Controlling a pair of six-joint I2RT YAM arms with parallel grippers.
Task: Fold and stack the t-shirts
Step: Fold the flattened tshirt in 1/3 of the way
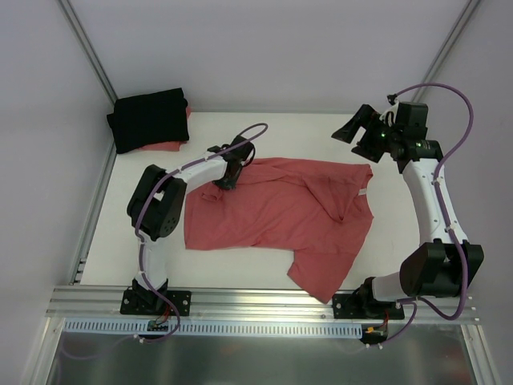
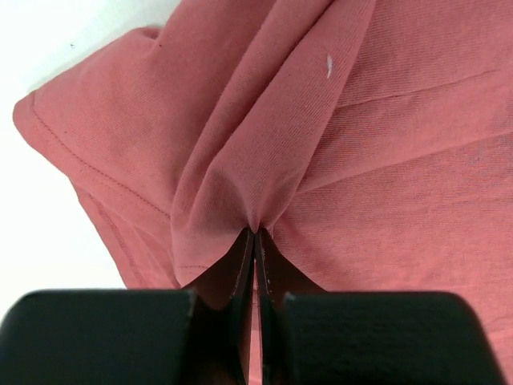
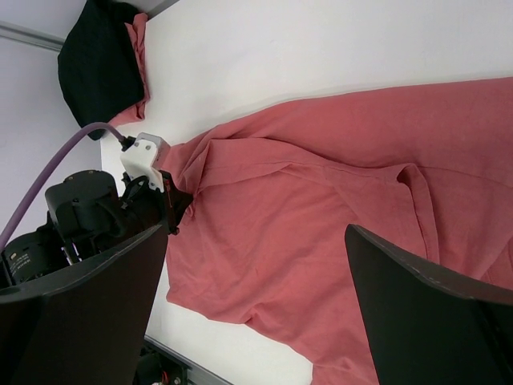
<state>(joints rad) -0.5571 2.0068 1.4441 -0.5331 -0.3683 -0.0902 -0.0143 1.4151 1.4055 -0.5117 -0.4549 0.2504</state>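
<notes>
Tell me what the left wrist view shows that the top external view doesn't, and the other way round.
Only the left wrist view: close up, the left hand is shut and pinches a raised ridge of the coral-red shirt, with a stitched hem beside it.
Only the top external view: the whole shirt lies crumpled on the table, showing its white neck label. The folded black shirt sits in the far left corner, and the right hand is open, clear of the cloth.
Both: the left hand on the shirt's far left part.
</notes>
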